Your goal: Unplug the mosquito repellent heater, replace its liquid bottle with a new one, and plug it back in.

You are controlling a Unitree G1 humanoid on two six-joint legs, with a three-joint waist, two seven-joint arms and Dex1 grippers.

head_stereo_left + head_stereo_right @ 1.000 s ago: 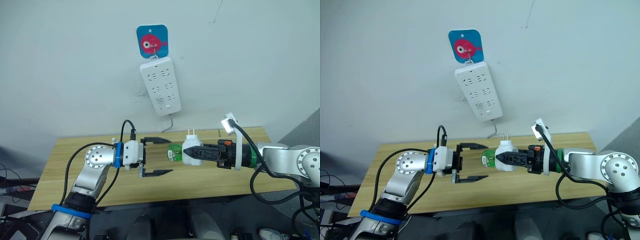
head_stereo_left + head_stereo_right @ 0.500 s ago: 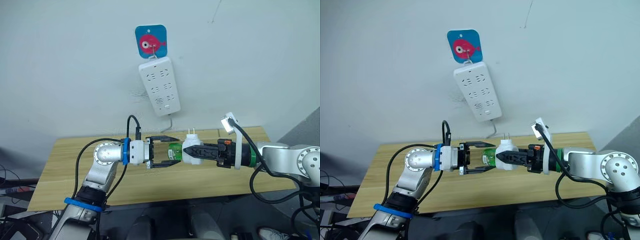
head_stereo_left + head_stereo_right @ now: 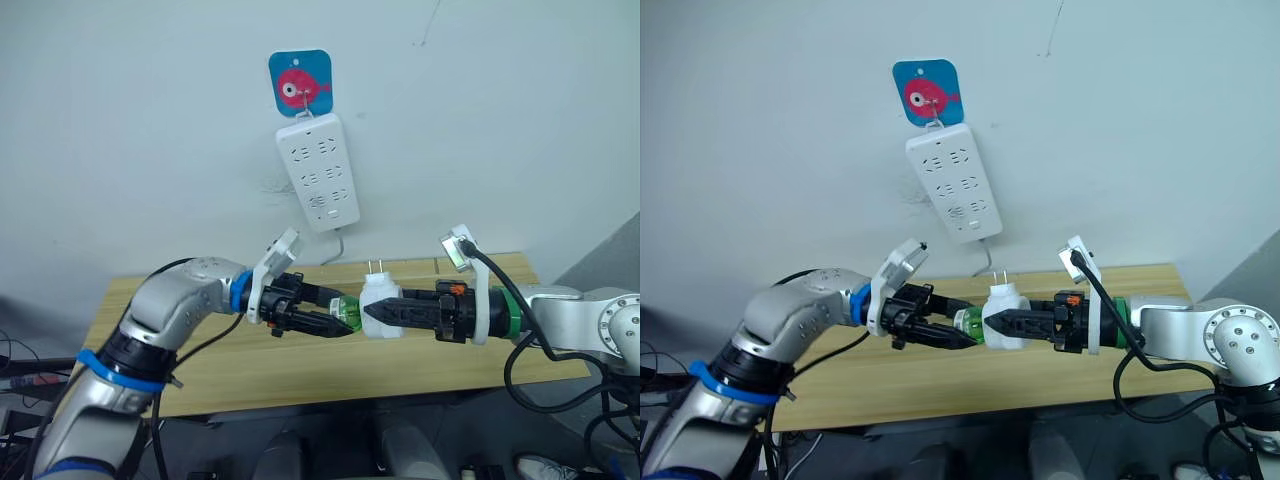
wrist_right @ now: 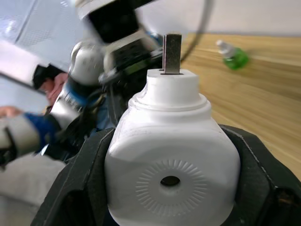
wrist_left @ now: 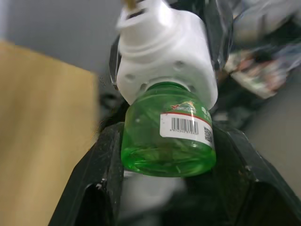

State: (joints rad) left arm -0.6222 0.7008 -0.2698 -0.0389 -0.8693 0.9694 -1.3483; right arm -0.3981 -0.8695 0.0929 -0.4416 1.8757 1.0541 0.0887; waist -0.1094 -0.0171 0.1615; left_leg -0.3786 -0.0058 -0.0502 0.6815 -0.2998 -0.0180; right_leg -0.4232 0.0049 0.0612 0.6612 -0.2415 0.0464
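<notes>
We have the heater (image 3: 381, 300) unplugged and clamped in our right gripper (image 3: 385, 308) above the table (image 3: 300, 365), our left gripper (image 3: 335, 318) closed on its old bottle (image 5: 169, 134); swapping and replugging remain.

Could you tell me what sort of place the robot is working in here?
Probably an indoor test bench or lab: a plain wooden table against a bare pale wall, with a white power strip hanging from a fish-picture hook.
</notes>
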